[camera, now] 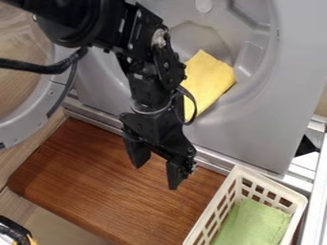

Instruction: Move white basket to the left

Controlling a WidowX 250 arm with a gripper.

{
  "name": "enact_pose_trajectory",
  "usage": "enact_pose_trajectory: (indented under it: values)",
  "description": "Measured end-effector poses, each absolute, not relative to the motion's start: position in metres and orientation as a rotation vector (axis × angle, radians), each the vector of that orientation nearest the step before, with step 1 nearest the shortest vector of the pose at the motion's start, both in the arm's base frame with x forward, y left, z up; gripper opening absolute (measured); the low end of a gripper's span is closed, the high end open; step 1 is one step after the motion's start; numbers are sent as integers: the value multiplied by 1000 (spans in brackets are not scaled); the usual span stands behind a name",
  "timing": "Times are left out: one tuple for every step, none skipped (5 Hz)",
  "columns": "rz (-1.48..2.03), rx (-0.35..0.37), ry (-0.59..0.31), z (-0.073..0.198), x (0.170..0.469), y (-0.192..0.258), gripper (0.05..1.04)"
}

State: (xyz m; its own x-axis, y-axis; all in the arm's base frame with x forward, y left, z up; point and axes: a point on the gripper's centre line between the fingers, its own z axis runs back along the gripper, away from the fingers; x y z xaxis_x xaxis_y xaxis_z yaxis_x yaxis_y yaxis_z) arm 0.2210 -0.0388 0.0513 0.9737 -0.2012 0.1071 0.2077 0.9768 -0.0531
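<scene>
A black robot arm hangs from the upper left, its pincer (155,173) above the table (115,186), with the two fingers apart and nothing between them. The white plastic basket (273,185) is at the lower right, upright, with a green cloth (254,225) lying inside. It looks light and fairly stiff, likely smooth enough to slide; the cloth should add little weight. The rim or slotted wall nearest the pincer seems the best place to grip, one finger inside and one outside, though a one-sided pull could twist or tip it.

The table is brown wood grain with a rounded corner. Behind it stands a grey front-loading machine (236,143), its round door (27,125) open at left, a yellow cloth (207,79) in its opening.
</scene>
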Motion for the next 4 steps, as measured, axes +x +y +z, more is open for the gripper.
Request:
enact_pose_trajectory:
  values:
    - [-203,-64,-84,47,220,-39,999]
    - [-297,-41,-87,23,235,-63,999]
    - [-292,-85,-134,2,242,-74,999]
    - [-295,-110,-122,-28,241,-92,999]
